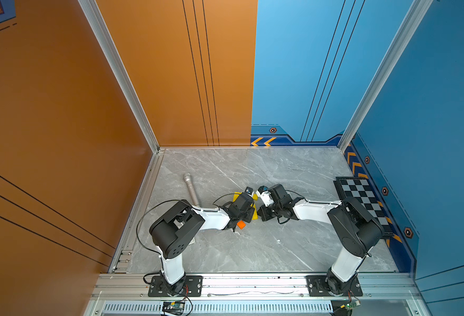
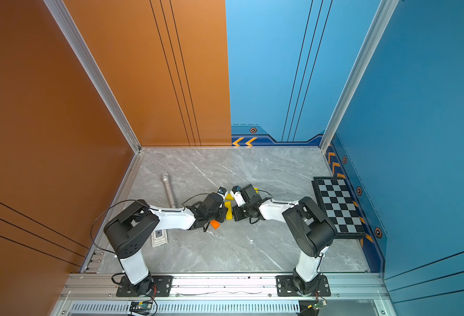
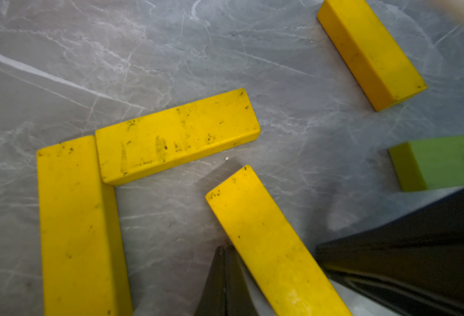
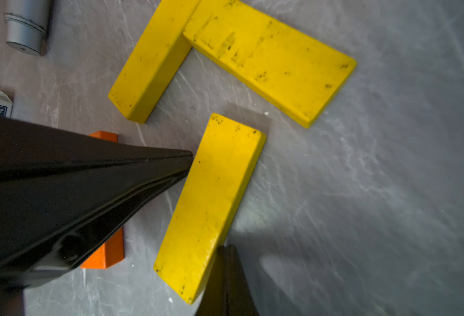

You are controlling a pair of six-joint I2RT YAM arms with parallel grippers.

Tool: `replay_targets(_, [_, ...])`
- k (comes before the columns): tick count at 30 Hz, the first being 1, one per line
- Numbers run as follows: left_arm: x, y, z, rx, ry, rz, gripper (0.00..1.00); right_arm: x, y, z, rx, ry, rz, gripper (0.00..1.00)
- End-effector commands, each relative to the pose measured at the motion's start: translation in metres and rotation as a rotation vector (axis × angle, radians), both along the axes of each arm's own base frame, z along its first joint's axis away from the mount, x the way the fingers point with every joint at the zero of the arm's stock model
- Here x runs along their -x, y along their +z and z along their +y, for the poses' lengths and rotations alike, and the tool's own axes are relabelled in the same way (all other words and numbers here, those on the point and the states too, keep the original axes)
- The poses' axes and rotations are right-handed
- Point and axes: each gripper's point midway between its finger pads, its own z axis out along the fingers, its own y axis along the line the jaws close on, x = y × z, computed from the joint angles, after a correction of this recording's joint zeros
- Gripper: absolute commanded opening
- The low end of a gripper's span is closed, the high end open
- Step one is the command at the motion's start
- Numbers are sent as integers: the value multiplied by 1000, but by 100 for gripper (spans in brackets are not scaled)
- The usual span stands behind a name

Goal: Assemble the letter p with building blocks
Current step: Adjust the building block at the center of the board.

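Top views: yellow blocks [image 2: 228, 214] mostly hidden by arms | orange block [image 4: 107, 254] half under left gripper [image 4: 188, 161] | green block [image 3: 441, 161] cut off | left gripper and right gripper [image 4: 226, 254] closed, empty

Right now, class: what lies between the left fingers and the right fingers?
One yellow block, flat on the table, lies between the left fingers and the right fingers, both pairs shut. The right wrist view shows it best.
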Motion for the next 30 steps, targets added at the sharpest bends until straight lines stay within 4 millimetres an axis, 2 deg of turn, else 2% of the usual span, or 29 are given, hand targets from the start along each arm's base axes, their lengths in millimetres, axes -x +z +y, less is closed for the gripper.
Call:
replay_targets(1, [-2,-2,-1,-3,-1,17,4,2,-2,4,1,26,3,0])
replay_targets(18, [-2,-3,-6,-6,-25,15,8,3,-7,9,-8,32,22,0])
replay_targets(22, [-3,-3,-2,-16,-9,7,8,3,-9,7,3,31,23,0])
replay_targets(30, [-3,20,15,-13,46,-65,8,2,-5,-2,30,6,-1,0])
